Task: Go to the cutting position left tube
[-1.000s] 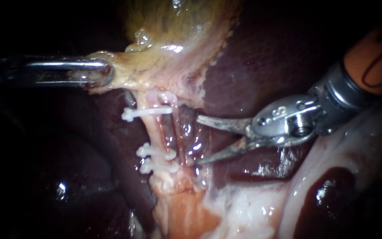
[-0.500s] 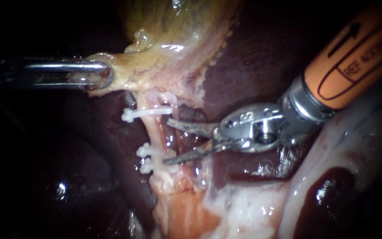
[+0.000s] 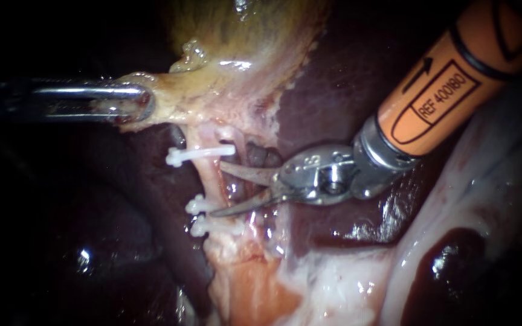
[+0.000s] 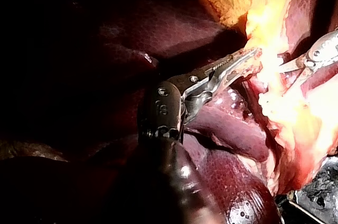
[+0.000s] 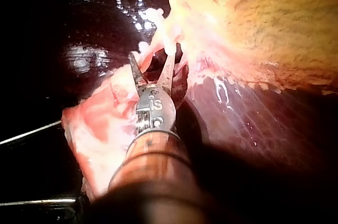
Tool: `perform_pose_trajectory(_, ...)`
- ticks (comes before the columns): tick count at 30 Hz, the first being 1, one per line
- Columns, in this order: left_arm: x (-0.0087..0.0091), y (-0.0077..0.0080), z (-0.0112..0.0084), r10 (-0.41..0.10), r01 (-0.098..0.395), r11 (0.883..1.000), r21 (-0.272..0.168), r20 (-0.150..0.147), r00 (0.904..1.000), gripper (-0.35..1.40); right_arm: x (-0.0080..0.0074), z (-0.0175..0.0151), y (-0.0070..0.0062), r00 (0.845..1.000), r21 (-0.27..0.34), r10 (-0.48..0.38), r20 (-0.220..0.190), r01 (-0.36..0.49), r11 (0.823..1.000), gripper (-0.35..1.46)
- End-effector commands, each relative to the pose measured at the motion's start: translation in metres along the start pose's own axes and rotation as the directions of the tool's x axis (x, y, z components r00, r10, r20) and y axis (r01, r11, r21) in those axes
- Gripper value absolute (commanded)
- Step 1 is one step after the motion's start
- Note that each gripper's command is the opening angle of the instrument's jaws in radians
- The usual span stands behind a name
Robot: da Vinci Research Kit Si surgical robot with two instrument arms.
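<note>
At the left, the left instrument (image 3: 143, 100) has its hand pinching the gallbladder's (image 3: 243, 54) pale edge. Just right, the left tube (image 3: 208, 176) runs from far to near, carrying an upper clip (image 3: 197, 154) and two lower clips (image 3: 196, 205). The right instrument's (image 3: 217, 188) hand is spread, with its blade tips at the tube between those clips.

From 9 o'clock: left instrument (image 3: 143, 101), shaft level, jaws clamped on gallbladder (image 3: 237, 54) edge. From 2 o'clock: right instrument (image 3: 215, 188), orange shaft, curved blades parted, tips aimed toward 9 o'clock.
</note>
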Motion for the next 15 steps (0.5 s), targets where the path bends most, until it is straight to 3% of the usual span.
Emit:
perform_pose_trajectory(1, 0.0000, 0.0000, 0.0000, 0.000, 0.000, 1.000, 0.000, 0.000, 1.0000, -0.35, 0.0001, 0.0003, 0.0002, 1.000, 0.010, 0.013, -0.013, -0.013, 1.000, 1.43)
perform_pose_trajectory(15, 0.0000, 0.0000, 0.0000, 0.000, 0.000, 1.000, 0.000, 0.000, 1.0000, -0.35, 0.0031, 0.0038, 0.0010, 0.984, 0.101, 0.124, -0.125, -0.112, 0.989, 1.43)
